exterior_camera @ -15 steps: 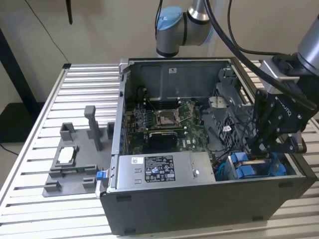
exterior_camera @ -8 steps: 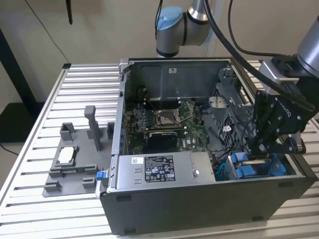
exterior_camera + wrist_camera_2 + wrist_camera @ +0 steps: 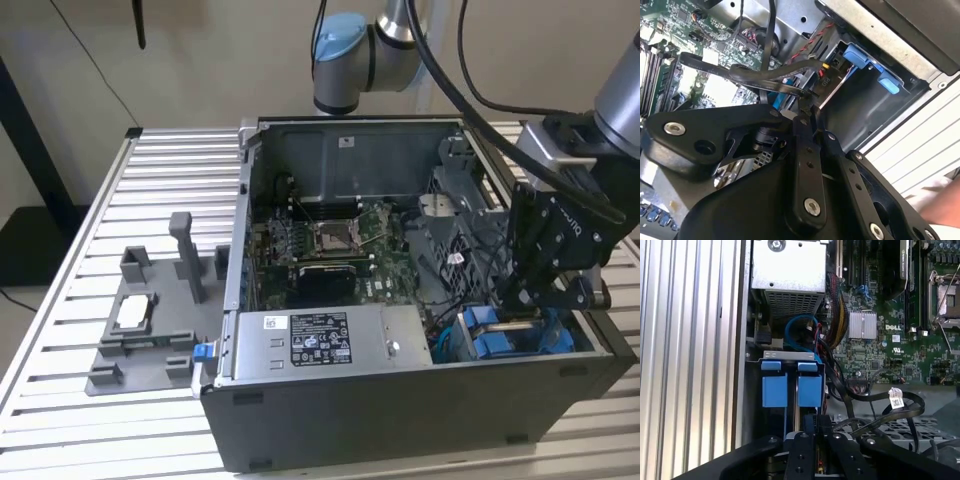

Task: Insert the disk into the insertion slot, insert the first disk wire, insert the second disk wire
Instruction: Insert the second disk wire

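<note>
Disk status: the flat drive in its bright blue plastic carrier frame [image 3: 505, 335] sits down in the drive bay at the open grey computer case's [image 3: 420, 420] 4 o'clock corner in the exterior view, so the insertion step looks done or nearly so. Blue carrier tabs [image 3: 792, 385] show at the bay mouth in the first wrist view.

Black robot gripper [image 3: 530, 300] hangs directly over that bay. Its fingertips appear pinched together around a thin black flat cable [image 3: 740, 72] in the second wrist view, but I cannot tell for sure whether they are clamped on it.

Judgement: work is on the wire steps; neither wire visibly seated yet. Green motherboard [image 3: 335, 245] sits at the case's centre.
</note>
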{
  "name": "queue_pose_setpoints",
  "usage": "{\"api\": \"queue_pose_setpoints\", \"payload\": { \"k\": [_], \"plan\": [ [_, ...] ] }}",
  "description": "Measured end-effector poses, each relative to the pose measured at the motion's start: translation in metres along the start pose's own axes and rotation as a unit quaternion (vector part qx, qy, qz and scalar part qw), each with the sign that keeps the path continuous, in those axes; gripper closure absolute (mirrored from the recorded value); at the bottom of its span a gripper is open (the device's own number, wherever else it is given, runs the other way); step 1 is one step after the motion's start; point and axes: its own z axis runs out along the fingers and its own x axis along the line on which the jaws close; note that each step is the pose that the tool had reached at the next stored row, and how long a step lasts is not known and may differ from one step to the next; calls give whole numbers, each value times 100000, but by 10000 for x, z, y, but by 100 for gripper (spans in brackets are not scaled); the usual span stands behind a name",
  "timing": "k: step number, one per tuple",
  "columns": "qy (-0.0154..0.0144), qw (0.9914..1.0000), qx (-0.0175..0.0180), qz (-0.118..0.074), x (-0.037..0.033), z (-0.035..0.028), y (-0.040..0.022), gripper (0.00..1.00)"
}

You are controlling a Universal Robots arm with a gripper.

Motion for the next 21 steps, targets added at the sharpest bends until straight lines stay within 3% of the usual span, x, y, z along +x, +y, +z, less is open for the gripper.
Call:
{"api": "queue_pose_setpoints", "payload": {
  "k": [11, 12, 21],
  "plan": [
    [-55, 99997, 48, 782, 3, 21, -2, 82],
    [-73, 99996, 49, 845, 2, 13, -1, 76],
    [-118, 99990, 94, 1425, -11, -146, 18, 76]
  ]
}}
